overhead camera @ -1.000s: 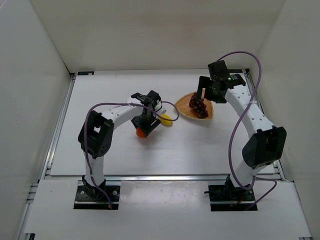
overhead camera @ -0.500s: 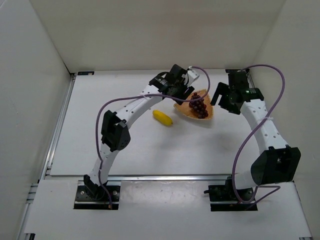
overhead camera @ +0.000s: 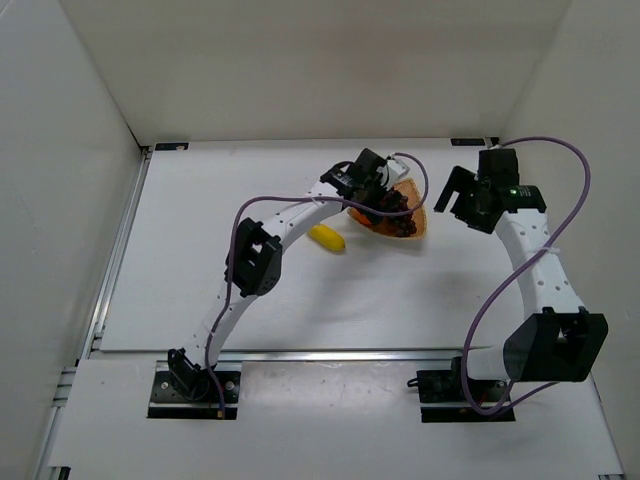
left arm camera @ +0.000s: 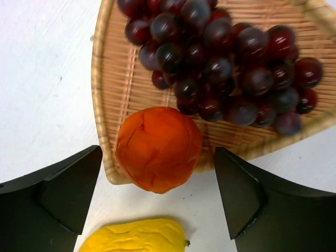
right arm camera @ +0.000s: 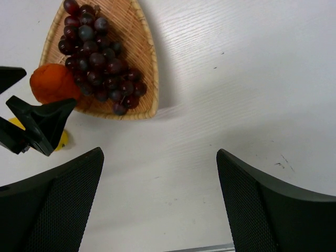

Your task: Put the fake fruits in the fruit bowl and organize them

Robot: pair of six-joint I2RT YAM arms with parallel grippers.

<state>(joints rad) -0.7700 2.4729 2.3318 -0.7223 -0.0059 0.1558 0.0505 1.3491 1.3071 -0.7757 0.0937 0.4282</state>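
The wicker fruit bowl [left arm camera: 107, 94] lies at the table's back middle, also in the top view [overhead camera: 414, 198] and right wrist view [right arm camera: 143, 47]. The purple-red grapes [left arm camera: 226, 68] lie inside it [right arm camera: 97, 58]. The orange [left arm camera: 157, 148] rests on the bowl's near corner, overhanging the rim [right arm camera: 52, 84]. The yellow banana [overhead camera: 327, 238] lies on the table just outside the bowl [left arm camera: 134, 239]. My left gripper [left arm camera: 155, 197] is open, its fingers either side of the orange and apart from it [overhead camera: 378, 200]. My right gripper [right arm camera: 160, 205] is open and empty, right of the bowl [overhead camera: 458, 200].
White walls enclose the table on three sides. A metal rail [overhead camera: 120, 250] runs along the left edge. Purple cables loop over both arms. Bare white table lies under the right gripper.
My left arm carried the orange from left of the banana to the bowl and opened, leaving it on the bowl's corner. My right gripper drew back to the right, away from the grapes.
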